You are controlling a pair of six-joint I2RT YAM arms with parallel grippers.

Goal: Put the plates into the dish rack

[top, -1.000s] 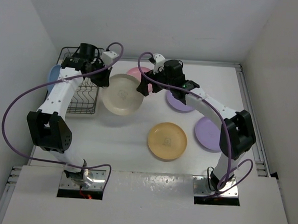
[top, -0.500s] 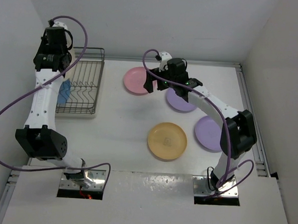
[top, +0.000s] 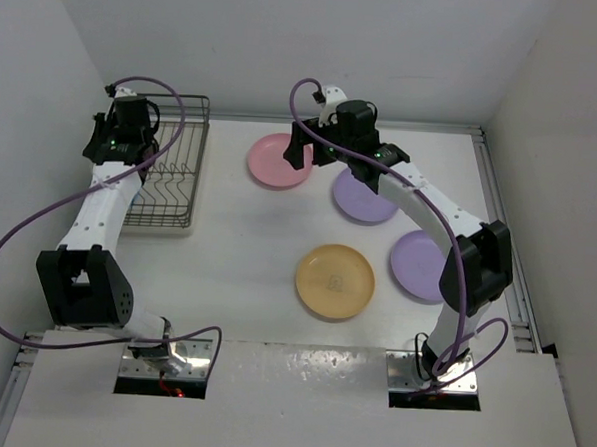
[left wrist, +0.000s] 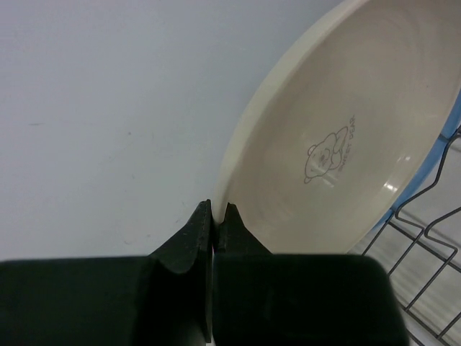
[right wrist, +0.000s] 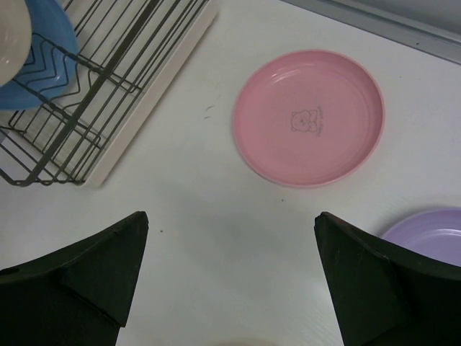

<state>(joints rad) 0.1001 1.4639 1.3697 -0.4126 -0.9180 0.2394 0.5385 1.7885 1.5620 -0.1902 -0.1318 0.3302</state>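
Bright, even light from overhead washes the white table (top: 246, 271); the shadow by the orange plate (top: 334, 281) is faint and soft. The left gripper (left wrist: 216, 213) looks dark and slightly blurred, and a small glint marks the cream plate (left wrist: 346, 144).

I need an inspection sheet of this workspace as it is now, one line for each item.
Surface: white table, four plates lying flat on it.
Job's things: pink plate, orange plate and purple plates on the table; blue plate standing in the rack; cream plate held upright beside it.
Clutter: nothing seen.
Grippers: left gripper, jaws shut on the cream plate's rim; right gripper open above the table, near the pink plate.
Cables: purple cables loop off both arms.
Surroundings: white walls.
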